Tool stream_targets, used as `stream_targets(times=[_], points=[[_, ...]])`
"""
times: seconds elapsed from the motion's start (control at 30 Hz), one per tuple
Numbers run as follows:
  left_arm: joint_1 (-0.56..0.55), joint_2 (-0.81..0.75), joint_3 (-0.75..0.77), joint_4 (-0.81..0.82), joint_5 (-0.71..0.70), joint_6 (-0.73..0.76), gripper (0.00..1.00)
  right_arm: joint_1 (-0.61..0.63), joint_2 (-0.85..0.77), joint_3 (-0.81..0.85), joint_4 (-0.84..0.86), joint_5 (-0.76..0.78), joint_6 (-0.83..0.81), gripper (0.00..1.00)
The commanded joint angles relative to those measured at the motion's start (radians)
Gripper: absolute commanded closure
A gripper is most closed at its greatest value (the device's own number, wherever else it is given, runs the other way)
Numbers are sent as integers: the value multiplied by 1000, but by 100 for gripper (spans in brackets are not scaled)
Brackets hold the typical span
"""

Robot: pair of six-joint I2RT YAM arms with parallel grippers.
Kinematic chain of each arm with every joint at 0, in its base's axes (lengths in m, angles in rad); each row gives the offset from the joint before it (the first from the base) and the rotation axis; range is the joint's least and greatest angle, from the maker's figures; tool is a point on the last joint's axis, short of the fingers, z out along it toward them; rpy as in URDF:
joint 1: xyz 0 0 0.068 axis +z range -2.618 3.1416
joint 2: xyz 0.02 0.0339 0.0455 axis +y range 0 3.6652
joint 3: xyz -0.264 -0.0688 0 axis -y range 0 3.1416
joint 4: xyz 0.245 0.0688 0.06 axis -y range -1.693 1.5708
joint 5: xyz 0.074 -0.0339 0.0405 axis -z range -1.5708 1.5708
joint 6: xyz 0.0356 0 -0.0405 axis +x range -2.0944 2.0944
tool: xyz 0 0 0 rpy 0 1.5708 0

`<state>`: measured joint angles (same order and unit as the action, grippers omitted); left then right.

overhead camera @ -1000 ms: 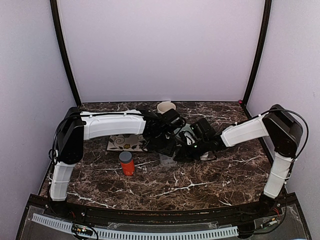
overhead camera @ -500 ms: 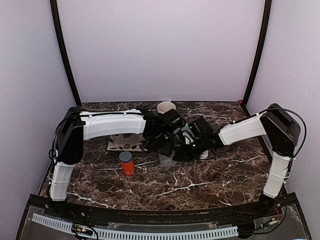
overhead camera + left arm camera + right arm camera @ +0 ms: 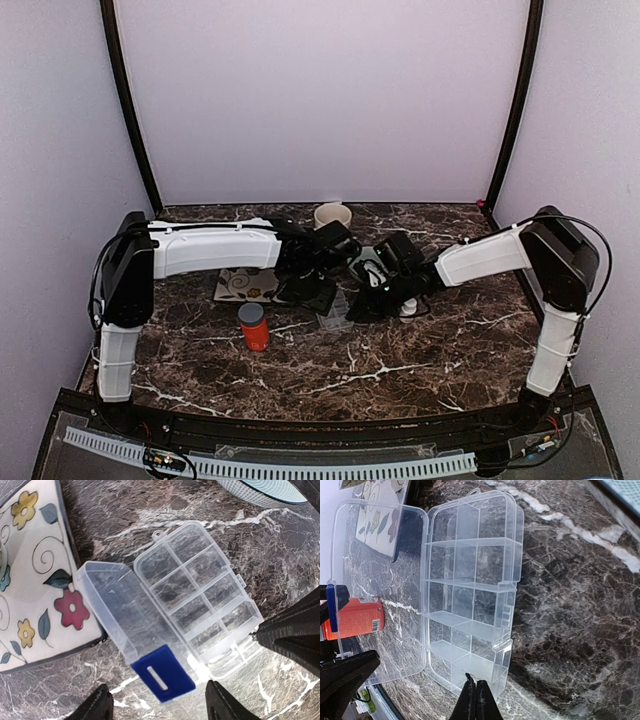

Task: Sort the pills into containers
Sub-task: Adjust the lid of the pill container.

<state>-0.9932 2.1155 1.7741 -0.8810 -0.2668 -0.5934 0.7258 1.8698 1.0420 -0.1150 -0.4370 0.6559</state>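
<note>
Well, the pill box [image 3: 200, 600] lies open mid-frame in my left wrist view, lid [image 3: 122, 612] folded out to the left beside the floral tray [image 3: 30, 580]. Its compartments [image 3: 452, 560] look empty, and I find no pills anywhere. My left gripper [image 3: 159, 711] hangs over it, fingers spread wide. My right gripper [image 3: 475, 700], at the bottom of its own frame, has its tips pressed together just off the box's end, and whether a pill sits between them I cannot tell. My worry: the box looks light, so a nudge from those tips could skate it across the marble table [image 3: 150, 510], or a pill released there could bounce outside. The wrists could also clip each other.
</note>
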Motion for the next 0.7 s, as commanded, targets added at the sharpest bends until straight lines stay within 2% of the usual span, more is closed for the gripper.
stream_targets(times=[0.0, 0.67], points=[[-5, -74, -39, -23, -17, -24, 35, -3, 29, 26, -32, 34, -19, 100], [-5, -82, -111, -29, -20, -22, 44, -3, 42, 36, -55, 46, -13, 100]])
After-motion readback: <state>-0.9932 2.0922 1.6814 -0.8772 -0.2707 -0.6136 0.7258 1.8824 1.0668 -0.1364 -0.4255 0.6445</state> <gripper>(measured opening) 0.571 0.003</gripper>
